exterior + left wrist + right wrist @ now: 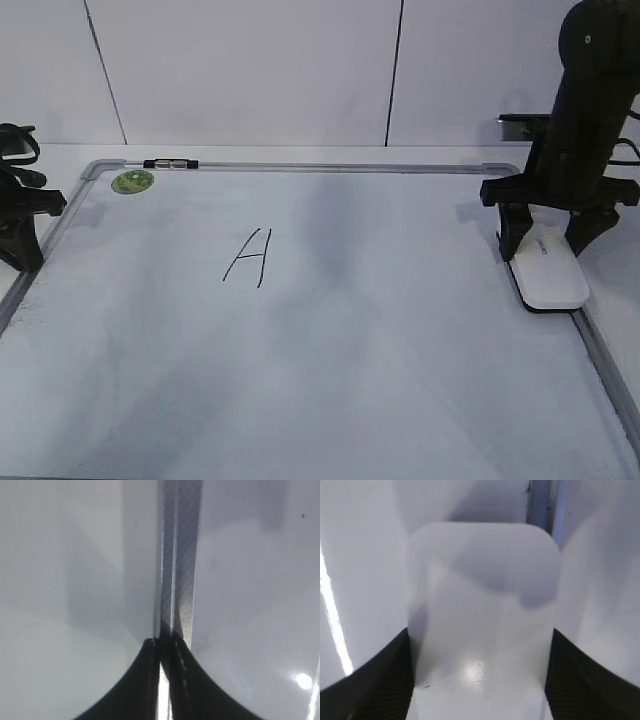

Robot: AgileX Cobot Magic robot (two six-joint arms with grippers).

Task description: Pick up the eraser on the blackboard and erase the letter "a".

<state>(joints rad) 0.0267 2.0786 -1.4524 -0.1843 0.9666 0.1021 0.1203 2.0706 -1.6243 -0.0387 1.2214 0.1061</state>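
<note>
The blackboard [350, 350] is a white dry-erase board with a grey frame, lying flat. A tall black capital "A" [250, 257] is written left of its middle. No lowercase letter "a" shows anywhere on it. The white eraser [552, 275] lies at the board's right edge, against the frame. My right gripper [545, 248] stands over it with a finger on each long side. In the right wrist view the eraser [482, 595] fills the space between the jaws [480, 650], which touch its sides. My left gripper [22, 225] is shut and empty at the board's left frame [182, 555].
A green round sticker [132, 181] sits in the board's far left corner. A small black clip [170, 163] sits on the far frame rail. A white wall stands behind the table. The right arm's dark column rises above the eraser.
</note>
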